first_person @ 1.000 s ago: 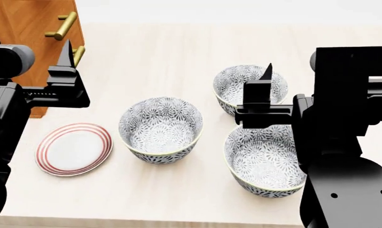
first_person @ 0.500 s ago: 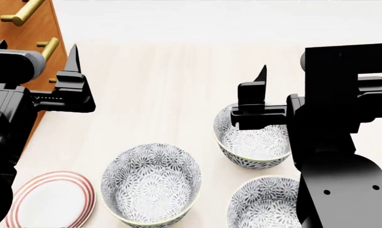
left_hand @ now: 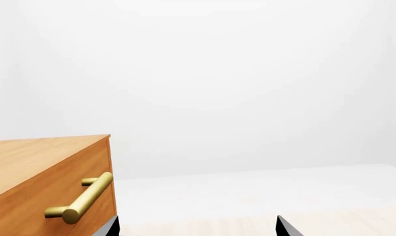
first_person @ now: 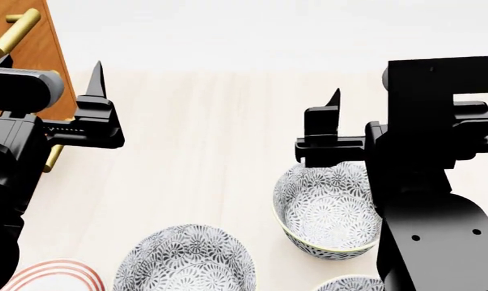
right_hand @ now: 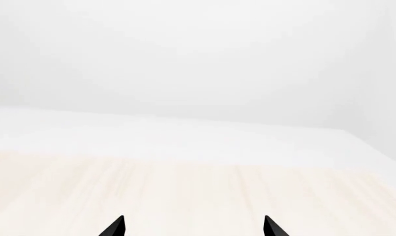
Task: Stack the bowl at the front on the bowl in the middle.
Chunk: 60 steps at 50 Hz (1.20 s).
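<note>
The front bowl (first_person: 347,284), rigid, smooth and breakable, is best pinched at its thin rim; both end effectors, left (left_hand: 196,227) and right (right_hand: 194,226), are spread empty.

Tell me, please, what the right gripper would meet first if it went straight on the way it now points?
Probably nothing nearby: the right gripper points level over the pale wooden tabletop, bare ahead in its wrist view, toward white background; depth is unclear.

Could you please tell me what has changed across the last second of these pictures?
The head camera's view shifted: the three grey-and-white floral bowls and the red-ringed white plate slid toward the frame's bottom, the front bowl nearly out. The middle bowl sits partly cropped. Nothing was grasped; the left gripper and right gripper hold nothing, as before.
</note>
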{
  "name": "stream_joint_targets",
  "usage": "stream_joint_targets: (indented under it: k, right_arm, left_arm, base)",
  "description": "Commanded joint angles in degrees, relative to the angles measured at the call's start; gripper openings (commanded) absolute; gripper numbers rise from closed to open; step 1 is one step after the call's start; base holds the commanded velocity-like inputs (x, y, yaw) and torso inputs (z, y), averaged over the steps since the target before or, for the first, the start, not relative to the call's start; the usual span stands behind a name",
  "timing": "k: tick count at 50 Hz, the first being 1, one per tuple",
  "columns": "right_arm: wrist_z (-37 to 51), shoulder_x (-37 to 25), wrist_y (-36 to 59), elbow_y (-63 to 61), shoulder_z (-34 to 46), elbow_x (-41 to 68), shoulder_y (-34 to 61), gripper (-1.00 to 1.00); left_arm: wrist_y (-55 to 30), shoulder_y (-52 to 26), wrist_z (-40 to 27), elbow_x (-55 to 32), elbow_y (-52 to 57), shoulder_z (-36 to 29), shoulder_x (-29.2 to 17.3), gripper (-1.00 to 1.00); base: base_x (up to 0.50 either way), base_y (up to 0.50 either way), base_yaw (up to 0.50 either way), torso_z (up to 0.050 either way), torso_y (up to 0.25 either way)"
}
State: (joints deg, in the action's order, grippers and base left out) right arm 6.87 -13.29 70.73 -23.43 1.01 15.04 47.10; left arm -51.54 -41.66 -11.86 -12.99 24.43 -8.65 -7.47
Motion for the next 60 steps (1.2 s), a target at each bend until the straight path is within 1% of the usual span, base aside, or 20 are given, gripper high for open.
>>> stream_joint_targets:
  k: [1, 5, 8, 10, 11, 12, 13, 15, 17, 19, 20, 22, 28, 37, 60]
  right_arm:
    - [0.83, 1.11, 5.93, 3.57, -2.31, 1.04, 4.24, 1.00]
    - [0.72, 1.10, 10.28, 8.22, -3.09, 1.50, 9.31, 1.00]
    - [0.23, 0.47, 12.93, 14.67, -3.96, 1.62, 14.00, 1.00]
    - [0.02, 0.35, 13.57, 17.09, -4.53, 1.74, 15.33, 1.00]
    - [-0.46, 0.03, 15.57, 19.34, -4.56, 2.11, 16.62, 1.00]
    - [-0.53, 0.08, 15.65, 20.41, -5.13, 2.18, 17.17, 1.00]
    - [-0.26, 0.71, 15.83, 21.74, -7.30, 2.24, 18.11, 1.00]
    - [-0.56, 0.50, 15.45, 23.08, -7.51, 2.40, 18.96, 1.00]
    - [-0.20, 0.13, 18.92, 27.10, -7.89, 2.74, 21.17, 1.00]
    - [4.55, -1.46, 19.23, 31.94, -8.05, 8.74, 22.94, 1.00]
    - [8.55, -2.63, 19.24, 34.93, -8.42, 14.39, 23.87, 1.00]
    - [12.44, -4.04, 19.20, 37.32, -8.18, 19.50, 24.80, 1.00]
    - [12.54, -5.70, 17.88, 44.55, -7.13, 20.69, 28.14, 1.00]
    - [10.15, -6.99, 15.52, 51.30, -4.01, 20.68, 29.56, 1.00]
    - [7.85, -7.55, 11.59, 61.35, -2.56, 20.04, 30.86, 1.00]
  left_arm:
    - [0.06, 0.03, -0.42, -0.48, -0.22, -0.28, -0.43, 1.00]
    - [-0.13, -0.14, -0.50, -0.75, -0.27, -0.33, -0.54, 1.00]
    - [0.19, -0.36, -0.54, -0.82, -0.93, -0.34, -0.59, 1.00]
    - [0.27, -0.36, -0.58, -0.91, -1.09, -0.35, -0.63, 1.00]
    - [0.44, -0.32, -0.60, -0.89, -1.24, -0.42, -0.68, 1.00]
    - [0.59, -0.30, -0.62, -0.87, -1.42, -0.47, -0.72, 1.00]
    - [0.80, -0.25, -0.64, -0.82, -1.61, -0.56, -0.78, 1.00]
    - [1.06, -0.17, -0.70, -0.81, -1.85, -0.68, -0.85, 1.00]
    - [1.29, -0.01, -0.74, -0.78, -2.00, -0.87, -0.96, 1.00]
    - [1.40, 0.08, -0.79, -0.81, -2.12, -0.96, -1.04, 1.00]
    - [1.45, 0.11, -0.81, -0.80, -2.19, -1.03, -1.11, 1.00]
    - [1.39, 0.06, -0.89, -0.84, -2.14, -1.13, -1.20, 1.00]
    - [1.03, -0.03, -1.08, -1.05, -1.72, -1.57, -1.36, 1.00]
    - [0.96, 0.12, -1.27, -1.39, -1.59, -2.03, -1.60, 1.00]
    - [1.11, 0.33, -1.56, -1.94, -1.63, -3.34, -2.47, 1.00]
  base:
    - [0.00, 0.00, 0.00, 0.000, 0.000]
    - [0.00, 0.00, 0.00, 0.000, 0.000]
    - [0.00, 0.00, 0.00, 0.000, 0.000]
    - [0.00, 0.00, 0.00, 0.000, 0.000]
    - [0.00, 0.00, 0.00, 0.000, 0.000]
    - [0.00, 0.00, 0.00, 0.000, 0.000]
    - [0.00, 0.00, 0.00, 0.000, 0.000]
    - [0.00, 0.00, 0.00, 0.000, 0.000]
    - [0.00, 0.00, 0.00, 0.000, 0.000]
    - [0.00, 0.00, 0.00, 0.000, 0.000]
    - [0.00, 0.00, 0.00, 0.000, 0.000]
    - [0.00, 0.00, 0.00, 0.000, 0.000]
    - [0.00, 0.00, 0.00, 0.000, 0.000]
    - [0.00, 0.00, 0.00, 0.000, 0.000]
    - [0.00, 0.00, 0.00, 0.000, 0.000]
